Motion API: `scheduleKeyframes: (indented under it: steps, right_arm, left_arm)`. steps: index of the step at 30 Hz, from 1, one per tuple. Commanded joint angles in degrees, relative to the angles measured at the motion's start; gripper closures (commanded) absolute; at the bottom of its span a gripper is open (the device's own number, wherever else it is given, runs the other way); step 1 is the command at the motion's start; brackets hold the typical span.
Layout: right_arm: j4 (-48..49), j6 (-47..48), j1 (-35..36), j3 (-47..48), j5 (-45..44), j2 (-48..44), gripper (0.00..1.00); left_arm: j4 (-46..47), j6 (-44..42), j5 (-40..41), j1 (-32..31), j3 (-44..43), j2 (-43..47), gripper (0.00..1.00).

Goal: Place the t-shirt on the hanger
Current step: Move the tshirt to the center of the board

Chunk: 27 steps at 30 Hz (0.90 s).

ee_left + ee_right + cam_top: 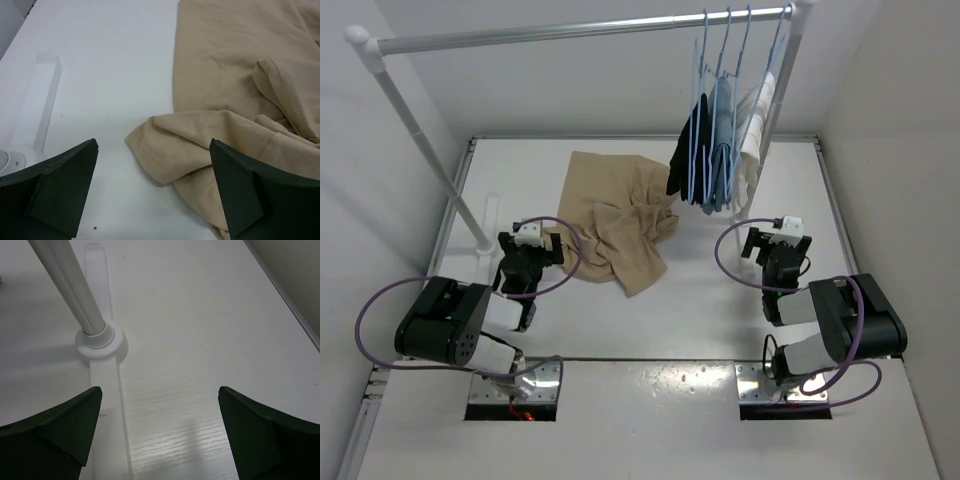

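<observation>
We are looking at the t-shirt (615,220) lying in a crumpled tan heap on the counter (700,310), left of the middle and somewhat toward the far edge. Its long axis is running from the far edge toward the near edge, slanting a little to the right. The left gripper (552,248) is hovering just beside the heap's near-left border, with its fingers spread apart and nothing between them. In the left wrist view a folded hem is lying directly ahead of the opening and slightly to the right, so we are judging that a short reach forward and right would take hold of the cloth. The right gripper (775,238) is also standing apart and empty, well away from the shirt on the right side of the counter, and is facing the rack foot (100,342). The left arm is clearly the nearer one. The hanger (725,60) is hanging among a bunch of pale-blue wire ones on the rail (580,30) above the far right corner. We cannot tell which of them is bare.
</observation>
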<state>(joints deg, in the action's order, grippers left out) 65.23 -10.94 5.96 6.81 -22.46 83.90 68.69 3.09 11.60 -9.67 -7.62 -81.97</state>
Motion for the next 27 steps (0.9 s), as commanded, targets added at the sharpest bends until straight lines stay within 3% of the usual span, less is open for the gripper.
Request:
scheduleKeyframes:
  steps: [1,6,9,10,11,12,14,16,20,23,25,27]
  right_arm:
    - [1.74,-0.66,-0.33,1.72,0.49,-0.93,0.0]
    - [1.74,-0.66,-0.33,1.72,0.49,-0.93,0.0]
    - [2.27,-1.71,-0.33,1.11,-2.14,-0.93,0.0]
    - [3.31,-2.41,-0.33,1.1,-4.07,-0.93,0.0]
    - [3.32,-2.42,0.19,1.1,-6.09,-0.93,0.0]
    - [3.32,-2.42,0.2,1.1,-6.11,-0.93,0.0]
    - [2.8,-2.42,0.2,1.1,-6.63,-0.93,0.0]
    - [2.8,-2.42,0.2,1.1,-6.63,-0.93,0.0]
    - [2.8,-2.42,0.2,1.1,-6.63,-0.93,0.0]
    - [2.8,-2.42,0.2,1.1,-6.63,-0.93,0.0]
    - [2.8,-2.42,0.2,1.1,-6.63,-0.93,0.0]
    - [2.8,-2.42,0.2,1.1,-6.63,-0.93,0.0]
  left_arm:
    - [2.33,0.51,-0.26,-0.44,-0.56,1.03,0.0]
    - [2.33,0.51,-0.26,-0.44,-0.56,1.03,0.0]
    - [3.23,-1.41,-4.28,-0.44,-0.55,2.6,0.0]
    - [-1.58,-3.77,-7.0,-0.44,-2.38,4.52,0.0]
    - [-8.85,-5.71,-14.68,-0.44,-5.53,6.89,0.0]
    - [-23.71,-8.95,-20.41,-0.44,-9.39,8.48,0.0]
    - [-36.55,-20.34,-29.05,-2.01,-20.74,9.03,0.0]
    - [-43.1,-21.54,-29.09,-2.55,-23.75,9.03,0.0]
    - [-48.37,-39.06,-25.84,-3.24,-23.76,10.52,0.0]
    - [-55.56,-50.07,-21.71,-4.47,-29.19,7.81,0.0]
    - [-63.27,-52.13,-20.91,-5.26,-35.93,3.42,0.0]
    - [-65.34,-52.14,-20.91,-6.93,-38.43,0.43,0.0]
